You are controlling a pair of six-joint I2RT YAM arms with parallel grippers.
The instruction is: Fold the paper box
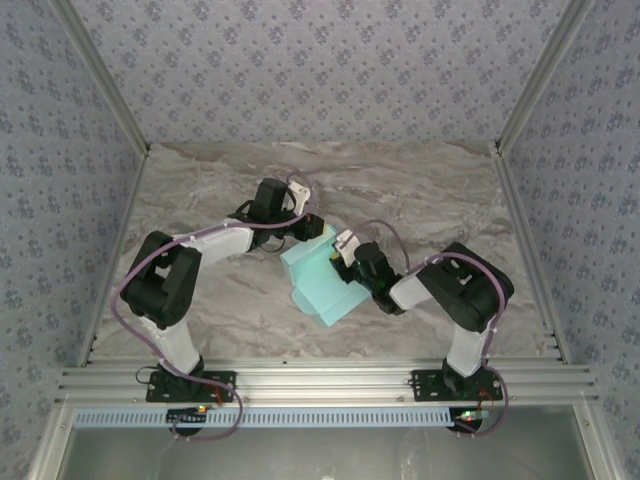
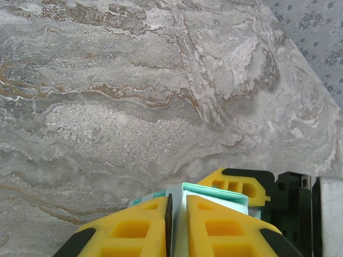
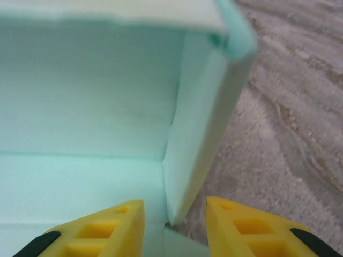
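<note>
Left gripper: narrow; its fingers were clamped on a thin card edge of the paper box.
Right gripper: jaws parted and astride a side wall, one finger inside the box and one outside, with a gap at each pad, so nothing was gripped.
Paper box: directly ahead of both grippers and between them; partly erected, its top open.
Table: marbled surface beyond the left fingertips, extending outward.
Step in hand: judged to be raising and squaring the walls while the left gripper anchored the card.
Next move: probably calls for closing the right jaws on the wall, or pressing it upright, without dragging the card out of the left grip.
</note>
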